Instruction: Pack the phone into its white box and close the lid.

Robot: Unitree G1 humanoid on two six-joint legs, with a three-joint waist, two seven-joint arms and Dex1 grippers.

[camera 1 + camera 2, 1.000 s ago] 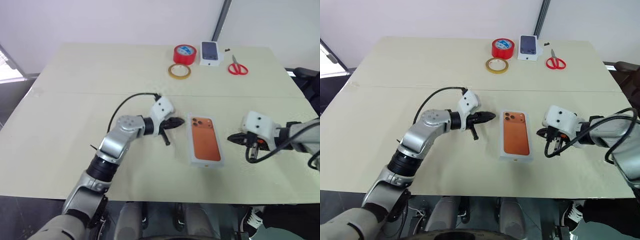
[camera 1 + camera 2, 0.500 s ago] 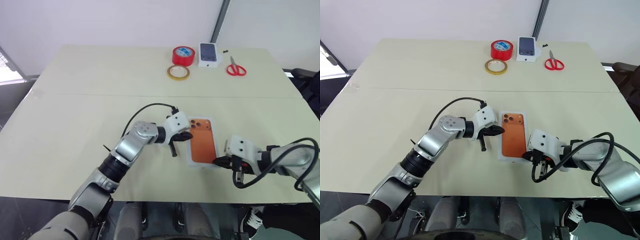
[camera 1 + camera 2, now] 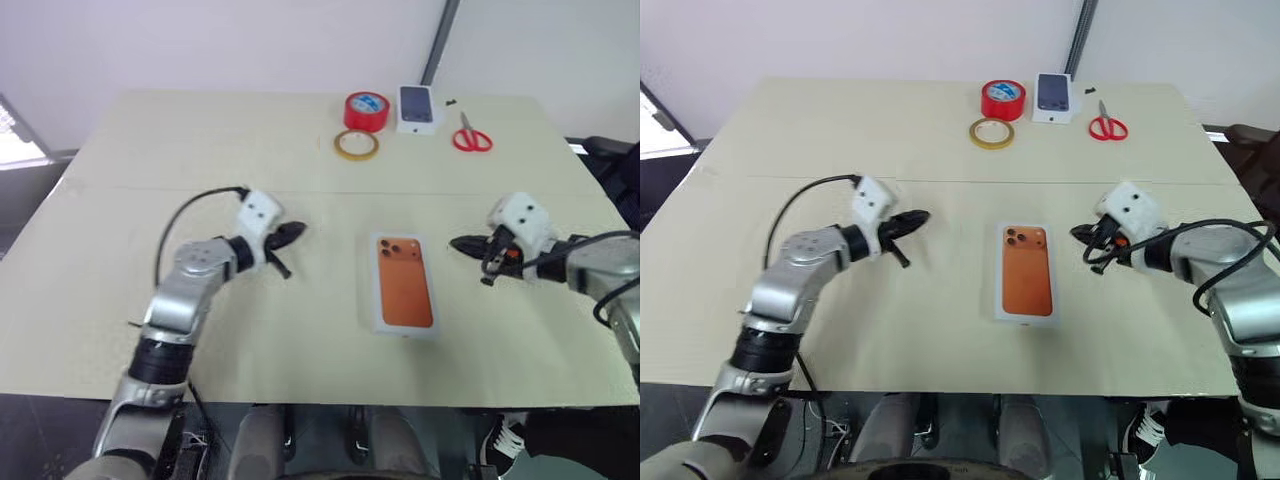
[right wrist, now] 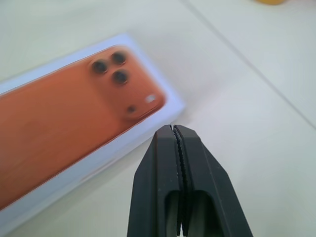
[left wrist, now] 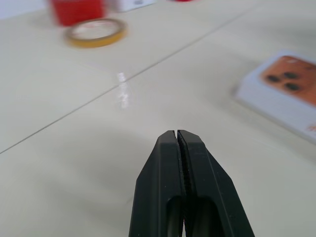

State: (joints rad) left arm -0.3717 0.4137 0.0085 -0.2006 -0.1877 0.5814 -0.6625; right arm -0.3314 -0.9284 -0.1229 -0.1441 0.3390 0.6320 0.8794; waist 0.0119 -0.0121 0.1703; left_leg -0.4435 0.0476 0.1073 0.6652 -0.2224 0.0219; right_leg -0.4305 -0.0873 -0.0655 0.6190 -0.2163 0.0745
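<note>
while your left gripper (image 3: 296,231) and right gripper (image 3: 457,242) hover closed and empty, the phone (image 3: 405,283) lies in the white box (image 3: 377,312) between them, near the table's (image 3: 150,150) front edge.

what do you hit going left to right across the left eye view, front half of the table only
left gripper, jaws shut → the white box with the phone lying in it → right gripper, jaws shut

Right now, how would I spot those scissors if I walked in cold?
Look to the far edge of the beige table, toward the robot's right. Past the red tape roll and a small white box, the scissors lie flat, the only thing with red loop handles.
</note>
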